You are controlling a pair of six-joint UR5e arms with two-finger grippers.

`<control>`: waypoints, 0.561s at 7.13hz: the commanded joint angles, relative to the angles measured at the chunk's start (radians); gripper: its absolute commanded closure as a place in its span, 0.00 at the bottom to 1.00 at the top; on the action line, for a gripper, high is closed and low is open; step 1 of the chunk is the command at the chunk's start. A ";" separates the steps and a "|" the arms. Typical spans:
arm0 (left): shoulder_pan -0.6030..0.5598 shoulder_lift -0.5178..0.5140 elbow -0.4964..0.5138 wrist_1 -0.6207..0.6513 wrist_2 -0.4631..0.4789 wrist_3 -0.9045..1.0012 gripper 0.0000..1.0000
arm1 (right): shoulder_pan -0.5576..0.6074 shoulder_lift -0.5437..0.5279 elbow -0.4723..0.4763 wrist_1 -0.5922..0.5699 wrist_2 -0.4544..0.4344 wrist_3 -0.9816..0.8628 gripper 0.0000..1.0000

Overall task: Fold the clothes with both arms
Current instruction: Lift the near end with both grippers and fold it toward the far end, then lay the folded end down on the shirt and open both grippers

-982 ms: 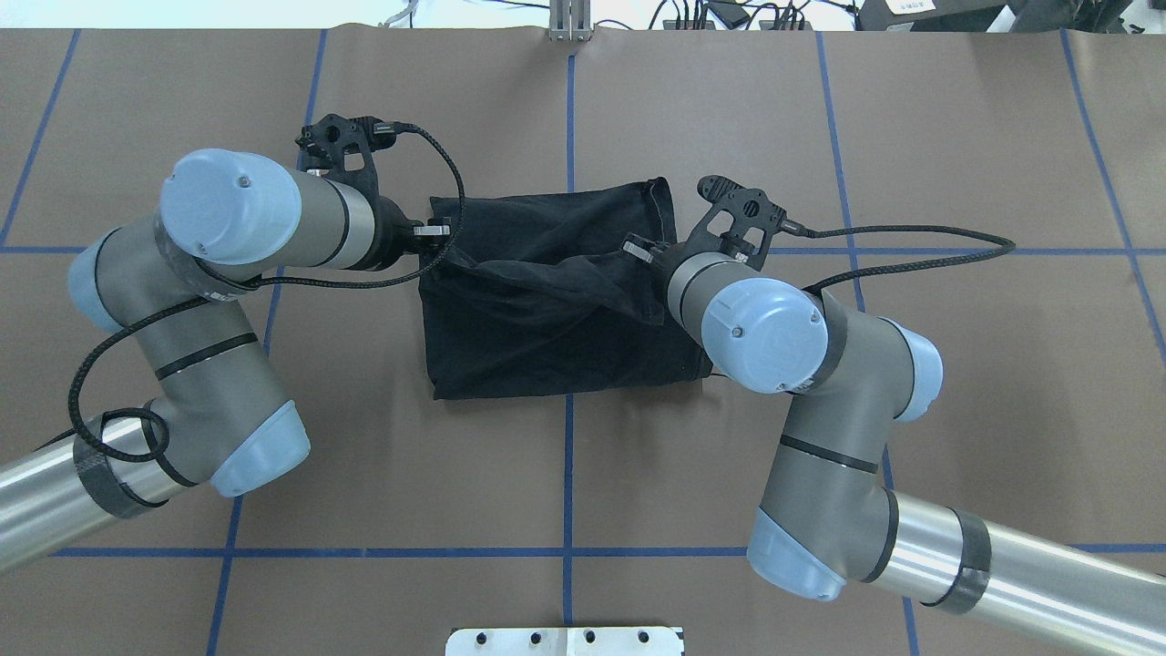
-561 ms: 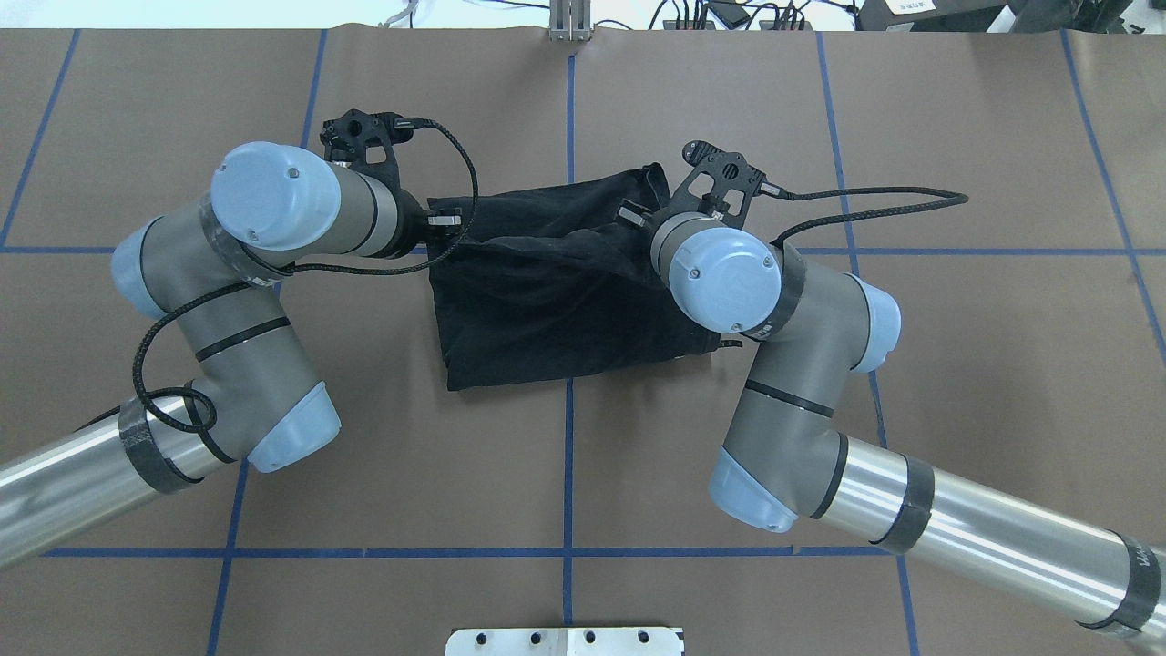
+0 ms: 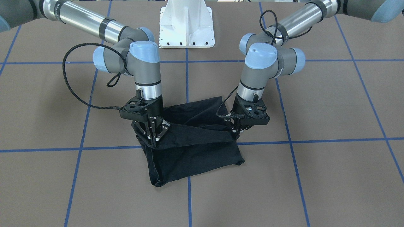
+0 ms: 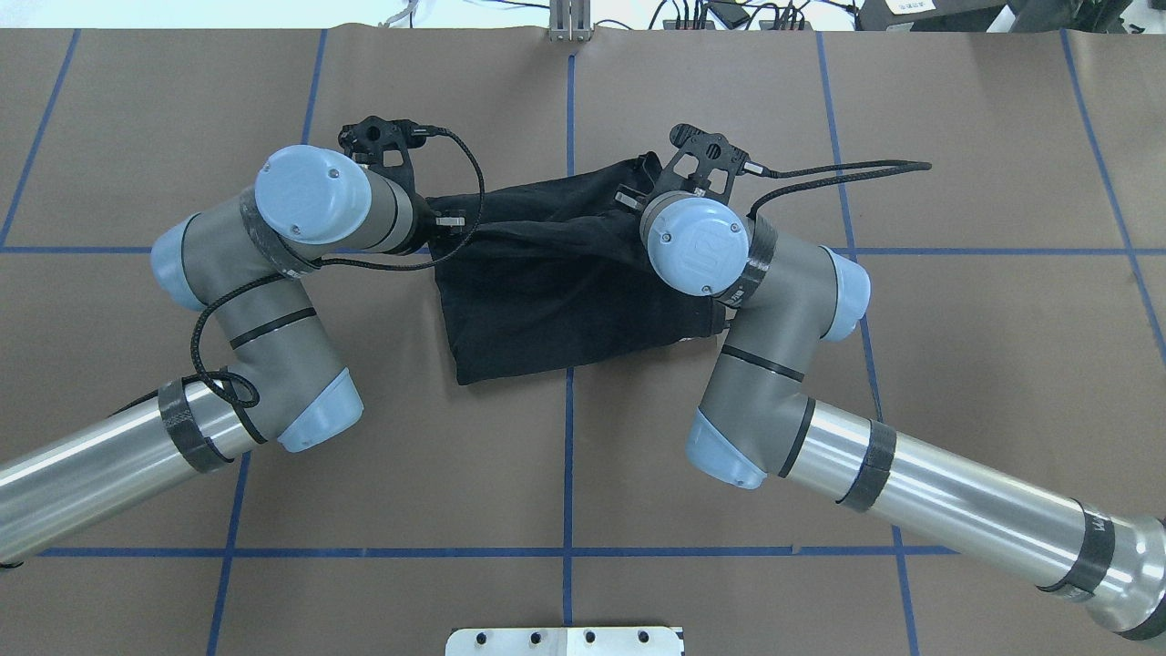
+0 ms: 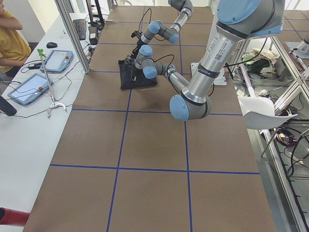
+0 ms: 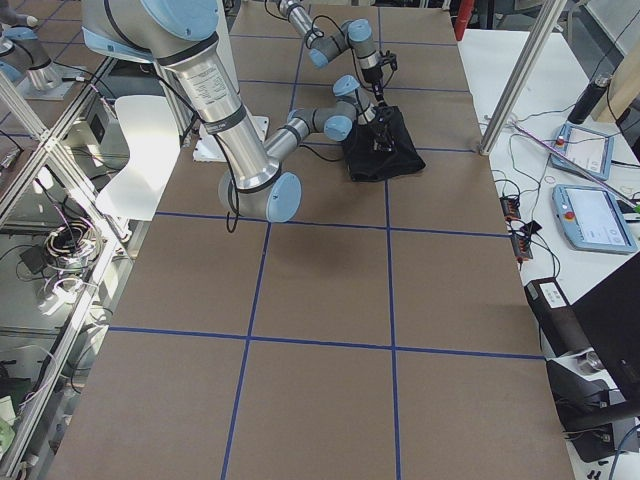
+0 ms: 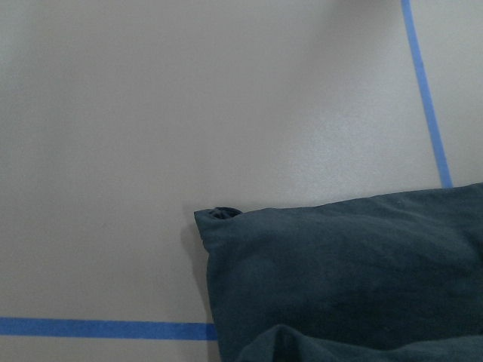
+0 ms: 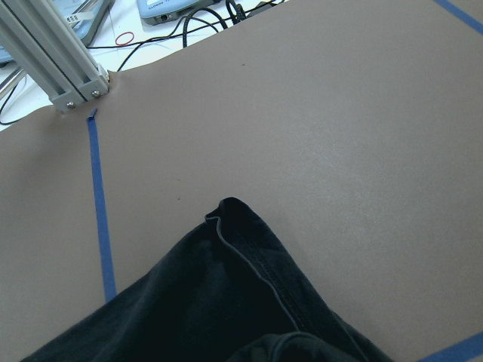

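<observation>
The black T-shirt (image 3: 195,154) lies folded at the table's middle, plain side up, also seen from above (image 4: 565,301). One edge of it is raised and stretched between my two grippers. My left gripper (image 3: 236,135) is shut on that edge at one end. My right gripper (image 3: 154,142) is shut on it at the other end. From overhead both wrists (image 4: 314,205) cover their fingers. The left wrist view shows a shirt corner (image 7: 215,219) on the table; the right wrist view shows a hemmed corner (image 8: 234,211).
The white pedestal base (image 3: 187,28) stands at the robot's side of the brown, blue-taped table (image 3: 315,176). An aluminium post (image 4: 569,23) and cables sit at the far edge. Tablets (image 5: 36,87) and a seated person (image 5: 9,34) are beside the table.
Both arms have come down closer to the table, carrying the raised shirt edge with them. The shirt's near edge has slid a little toward the far edge.
</observation>
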 commanded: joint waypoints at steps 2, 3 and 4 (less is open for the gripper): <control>-0.017 -0.001 0.000 -0.029 -0.006 0.048 0.01 | 0.056 0.046 -0.037 0.000 0.073 -0.066 0.01; -0.042 0.008 -0.046 -0.039 -0.024 0.112 0.00 | 0.110 0.058 -0.025 -0.006 0.215 -0.149 0.00; -0.086 0.040 -0.104 -0.036 -0.126 0.192 0.00 | 0.131 0.057 0.002 -0.011 0.304 -0.196 0.00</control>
